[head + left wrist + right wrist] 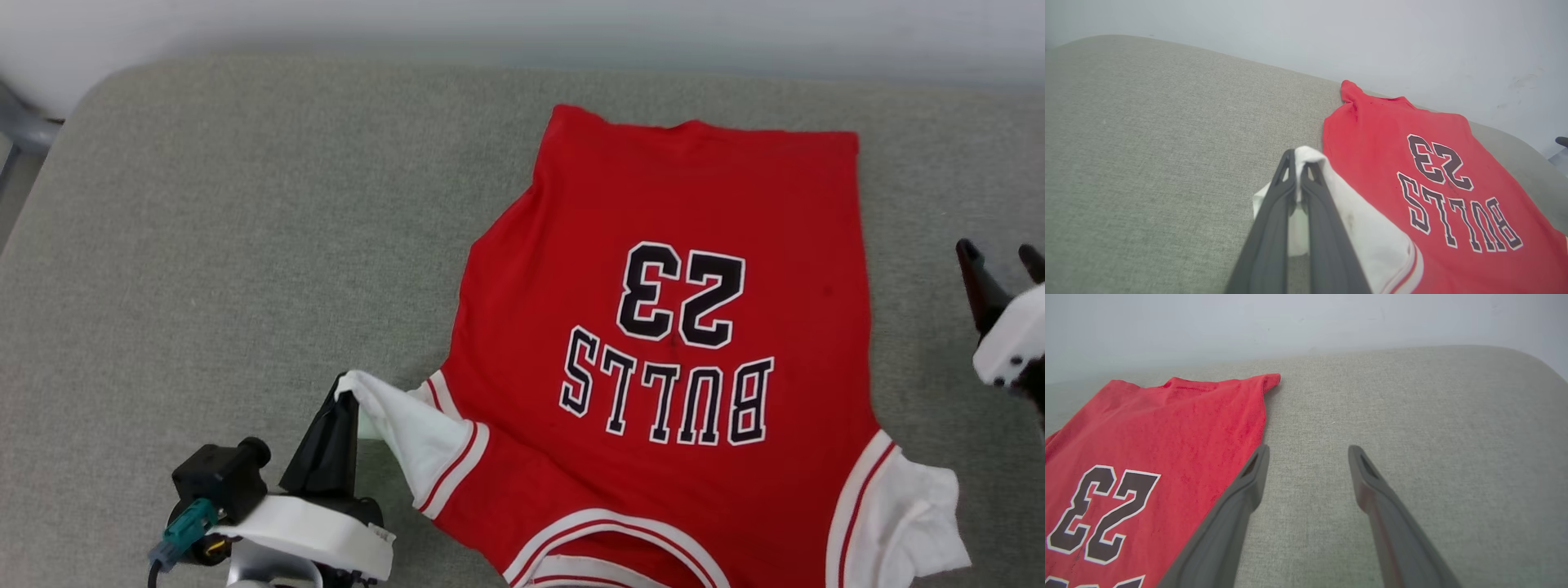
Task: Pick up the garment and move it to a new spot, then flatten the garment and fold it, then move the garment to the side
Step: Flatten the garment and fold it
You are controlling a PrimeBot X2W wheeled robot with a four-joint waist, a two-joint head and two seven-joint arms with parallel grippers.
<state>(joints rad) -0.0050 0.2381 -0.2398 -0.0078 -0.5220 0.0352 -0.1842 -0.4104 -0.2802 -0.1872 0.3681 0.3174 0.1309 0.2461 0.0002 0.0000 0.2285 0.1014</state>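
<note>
The garment (678, 196) is a red jersey with white sleeves and black "BULLS 23" lettering, spread flat on the grey cushion, collar towards me. My left gripper (347, 398) is shut on the tip of the white sleeve (416, 437) at the lower left, lifting it slightly. The left wrist view has the fingers (1316, 204) pinching that white sleeve (1372, 232), the garment (1372, 139) to their right. My right gripper (1000, 257) stands open at the right edge, apart from the cloth. In the right wrist view the right gripper (1308, 451) is open over bare cushion, the garment (1188, 416) to its left.
The grey cushioned surface (204, 245) stretches wide to the left of the jersey, and a pale wall (522, 24) runs along its far edge. A grey metal frame part (20, 122) shows at the far left corner. The other white sleeve (914, 514) lies crumpled at the lower right.
</note>
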